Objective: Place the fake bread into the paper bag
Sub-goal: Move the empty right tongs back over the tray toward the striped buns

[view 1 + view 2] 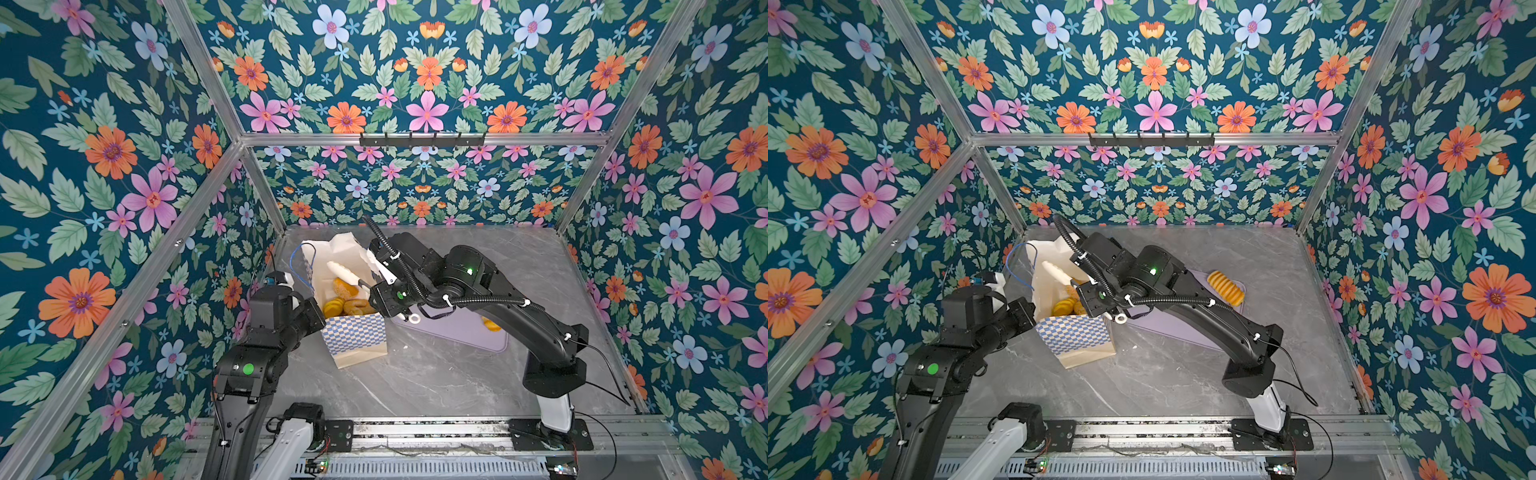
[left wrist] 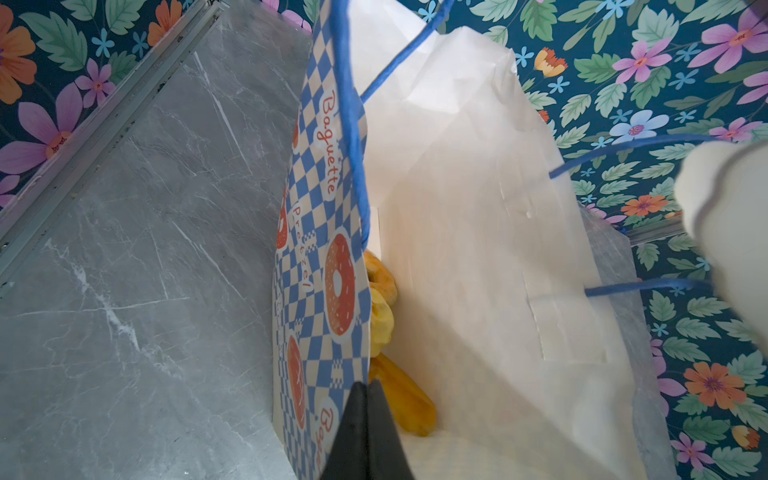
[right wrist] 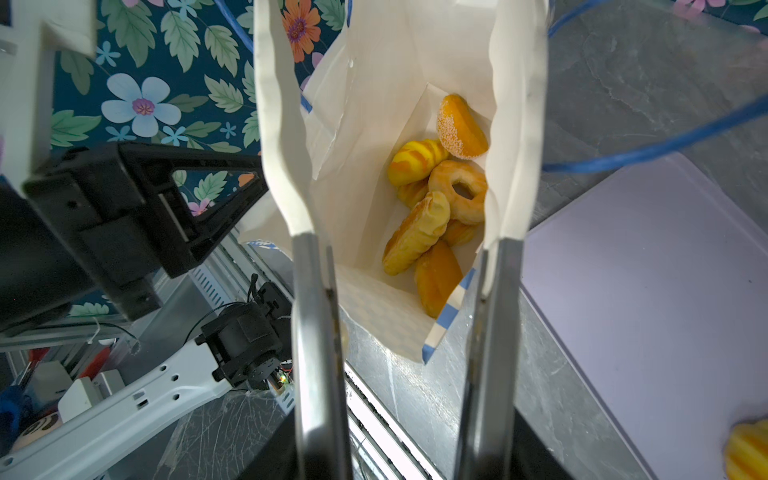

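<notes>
right gripper (image 3: 395, 50) spread over paper bag (image 3: 365, 104); fake bread (image 3: 436, 199) inside

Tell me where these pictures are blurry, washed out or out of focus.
Left wrist view: paper bag interior glares nearly white, left gripper soft up close. Right wrist view: fake bread sharp, right gripper blurred. Both top views: evenly lit, sharp.

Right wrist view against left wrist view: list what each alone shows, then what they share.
Only the right wrist view shows the flat lilac rectangular tray with one ridged yellow toy loaf on it. Only the left wrist view shows the orange bread drawings on the checkered outside of the cream-white paper bag, with the left gripper shut on that wall. Both show the bag's white inside, glossy golden toy breads at its bottom, thin blue cord handles and the grey marbled table.
</notes>
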Controlling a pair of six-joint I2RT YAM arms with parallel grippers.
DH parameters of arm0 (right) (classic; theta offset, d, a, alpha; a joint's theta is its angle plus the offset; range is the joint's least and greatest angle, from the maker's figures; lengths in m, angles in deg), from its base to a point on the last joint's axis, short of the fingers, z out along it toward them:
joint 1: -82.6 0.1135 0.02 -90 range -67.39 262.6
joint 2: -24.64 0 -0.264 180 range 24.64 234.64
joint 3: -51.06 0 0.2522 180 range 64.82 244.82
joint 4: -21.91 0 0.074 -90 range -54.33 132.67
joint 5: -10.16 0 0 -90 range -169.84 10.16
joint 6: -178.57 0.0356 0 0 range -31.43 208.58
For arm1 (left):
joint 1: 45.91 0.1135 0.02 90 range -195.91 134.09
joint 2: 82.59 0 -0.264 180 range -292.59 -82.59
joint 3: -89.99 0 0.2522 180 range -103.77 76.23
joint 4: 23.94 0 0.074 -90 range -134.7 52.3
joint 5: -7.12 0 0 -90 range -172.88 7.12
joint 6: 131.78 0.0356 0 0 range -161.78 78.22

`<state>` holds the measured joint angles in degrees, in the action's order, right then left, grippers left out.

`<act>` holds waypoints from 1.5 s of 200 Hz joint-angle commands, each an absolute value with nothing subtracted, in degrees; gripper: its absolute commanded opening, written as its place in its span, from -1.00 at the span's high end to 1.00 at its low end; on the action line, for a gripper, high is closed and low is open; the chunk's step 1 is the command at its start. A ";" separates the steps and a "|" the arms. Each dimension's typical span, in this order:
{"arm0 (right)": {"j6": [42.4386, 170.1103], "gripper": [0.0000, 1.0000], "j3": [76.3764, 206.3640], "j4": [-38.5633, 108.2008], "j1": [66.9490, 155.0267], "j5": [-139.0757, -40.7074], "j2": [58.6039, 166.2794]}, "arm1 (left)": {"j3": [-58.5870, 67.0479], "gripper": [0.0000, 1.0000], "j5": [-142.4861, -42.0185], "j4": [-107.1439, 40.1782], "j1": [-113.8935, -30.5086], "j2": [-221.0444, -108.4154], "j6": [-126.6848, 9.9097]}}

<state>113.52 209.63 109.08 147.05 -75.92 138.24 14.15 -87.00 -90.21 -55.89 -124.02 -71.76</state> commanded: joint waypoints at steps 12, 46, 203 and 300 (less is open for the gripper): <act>112.97 -0.06 208.24 106.89 147.12 -73.42 135.58 | 13.83 0.87 -86.67 -90.10 -55.92 -123.99 -71.73; 112.32 -0.05 206.75 106.77 147.09 -70.18 132.93 | 13.74 0.87 -86.66 -90.22 -55.82 -124.11 -71.67; 114.67 -0.06 180.94 101.51 142.63 -61.26 114.62 | 13.53 0.87 -86.94 -89.94 -55.89 -124.34 -71.79; 122.20 -0.06 155.43 99.35 137.30 -62.91 101.92 | 13.85 0.86 -87.45 -89.30 -55.87 -124.77 -71.64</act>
<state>119.21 158.84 100.53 137.89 -63.26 103.51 13.93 -87.24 -90.19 -55.89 -124.69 -71.76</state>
